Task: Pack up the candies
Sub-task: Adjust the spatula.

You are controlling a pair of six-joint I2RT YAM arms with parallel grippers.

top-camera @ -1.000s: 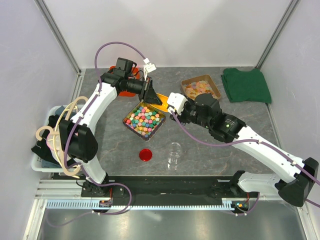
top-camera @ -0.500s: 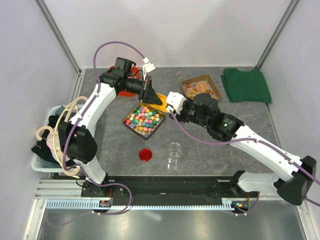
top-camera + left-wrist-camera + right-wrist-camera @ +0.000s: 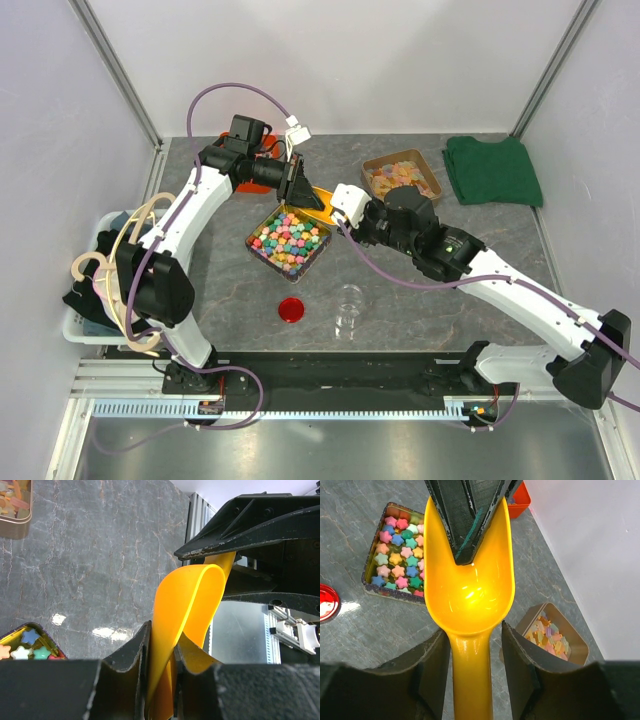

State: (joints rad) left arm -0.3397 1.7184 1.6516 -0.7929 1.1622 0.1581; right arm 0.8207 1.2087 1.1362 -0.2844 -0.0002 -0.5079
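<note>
The far right corner of the tin point(image 3: 273, 259) of candies point(image 3: 288, 240) is blocked from above by the left gripper point(image 3: 162, 650), right gripper point(image 3: 476, 650) and yellow scoop point(image 3: 470, 595). Its near left is uncovered; a gap is left between red lid point(image 3: 291, 310) and clear jar point(image 3: 349, 312).

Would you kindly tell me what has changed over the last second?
The right gripper edged slightly left toward the yellow scoop, its jaws straddling the handle. The left gripper kept pinching the scoop's bowl; the candies, glass jar and red lid stayed put.

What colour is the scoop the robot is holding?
The scoop is bright orange-yellow; the right wrist view shows it best.
</note>
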